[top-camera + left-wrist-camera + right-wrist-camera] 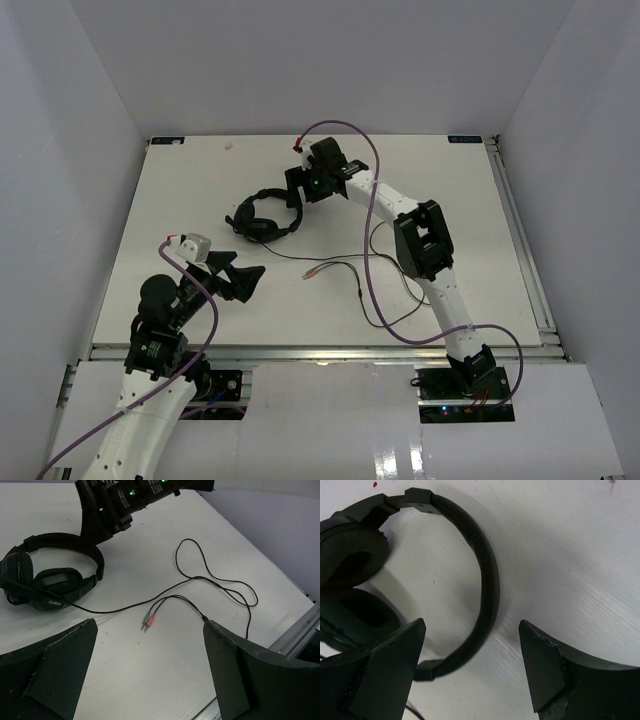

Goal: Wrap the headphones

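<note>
Jaws of the right gripper (472, 624) stand open, straddling the headband (489, 580) without pinching it. The left gripper (150, 624) gapes too, holding nothing. The headphones (265, 218) lie flat on the table (200, 180), left of centre in the top view. Their cable (220, 582) trails in loose loops toward the lower right (plugs (147, 621) mid-frame in the left wrist view). To do this well, I'd say: close squarely on the band and steady it, so the cable can be gathered from the plug end.

Robot lab cell: plain walls (80, 100) enclose a white table (500, 250).
</note>
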